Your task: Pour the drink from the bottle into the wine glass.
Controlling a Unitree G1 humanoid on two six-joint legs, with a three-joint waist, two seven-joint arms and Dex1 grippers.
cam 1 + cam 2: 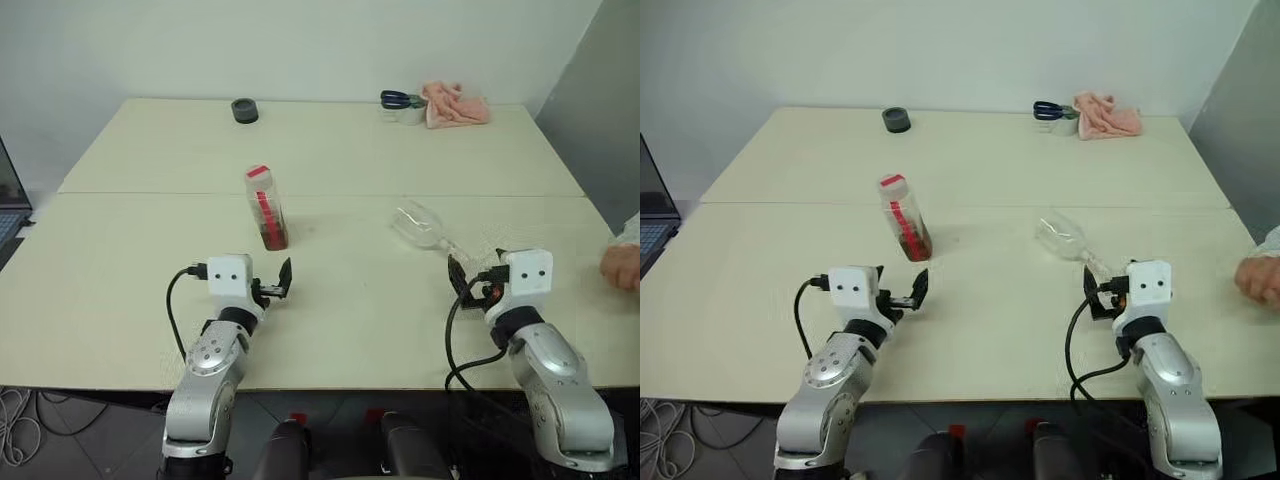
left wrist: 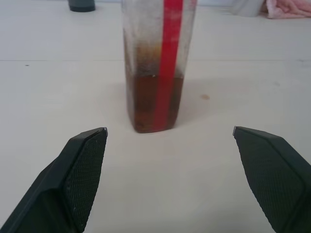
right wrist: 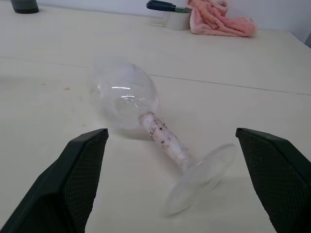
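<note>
Bottle [image 1: 266, 207] upright | wine glass [image 3: 146, 116] lying on cream table [image 1: 120, 300] | white wall behind

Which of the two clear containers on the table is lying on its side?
The wine glass, stem and foot flat on the table; the red-labelled bottle stands upright.

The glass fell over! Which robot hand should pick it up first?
The right one. The wine glass lies on its side straight ahead of the open right gripper. The left gripper, also open, faces the upright bottle instead.
</note>
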